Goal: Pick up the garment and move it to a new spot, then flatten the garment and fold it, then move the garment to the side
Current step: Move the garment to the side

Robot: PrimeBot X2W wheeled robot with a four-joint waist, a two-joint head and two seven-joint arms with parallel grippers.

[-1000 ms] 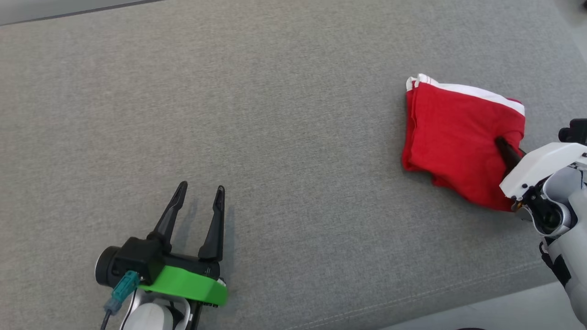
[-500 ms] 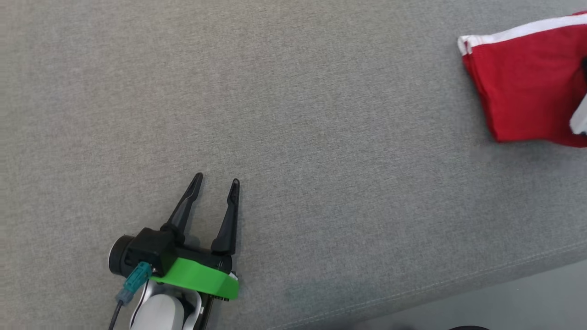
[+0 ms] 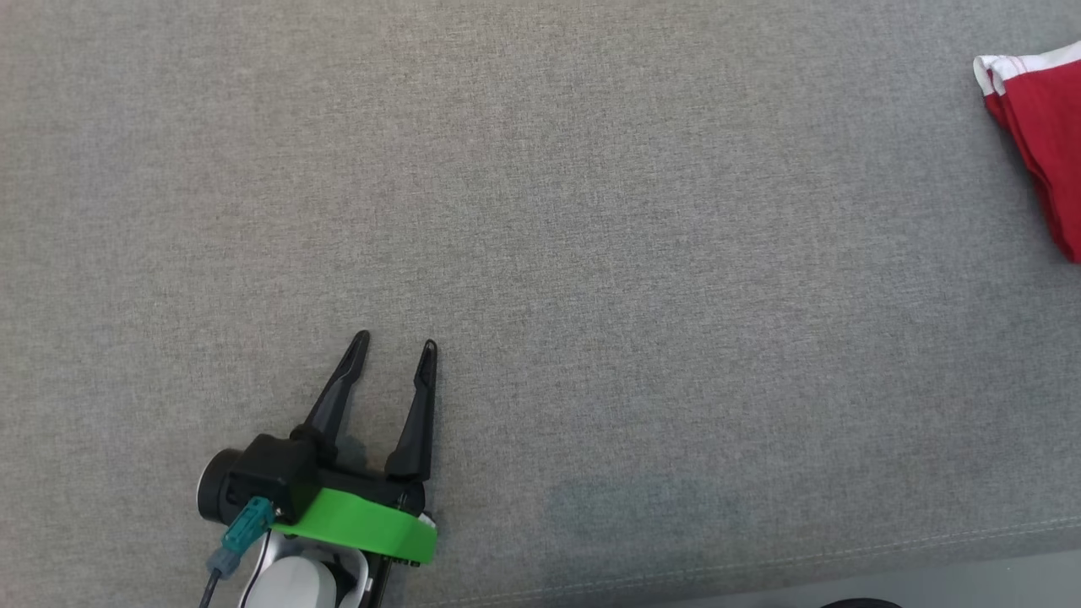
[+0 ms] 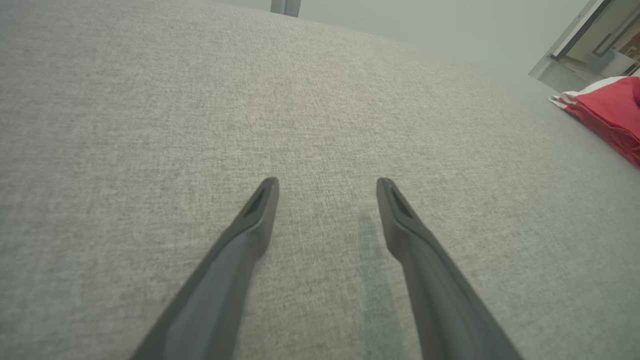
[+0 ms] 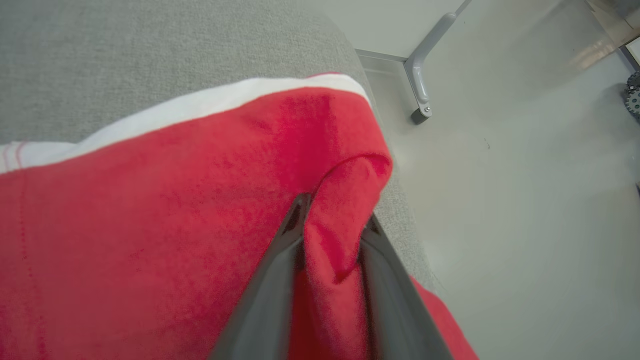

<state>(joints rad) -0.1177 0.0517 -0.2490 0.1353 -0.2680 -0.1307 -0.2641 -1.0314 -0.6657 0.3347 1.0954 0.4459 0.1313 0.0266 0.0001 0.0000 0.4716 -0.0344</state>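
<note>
Your left hand spread, empty, over bench at lower left. Folded red garment far right, by bench edge; right hand clamped on small fold of it. Heads up: thin pinch could slip, or drag garment off edge and undo folds. Versus second ago: head camera swung, garment now nearly out of frame.

Left end effector: black tapered fingers, green collar, teal connector.
</note>
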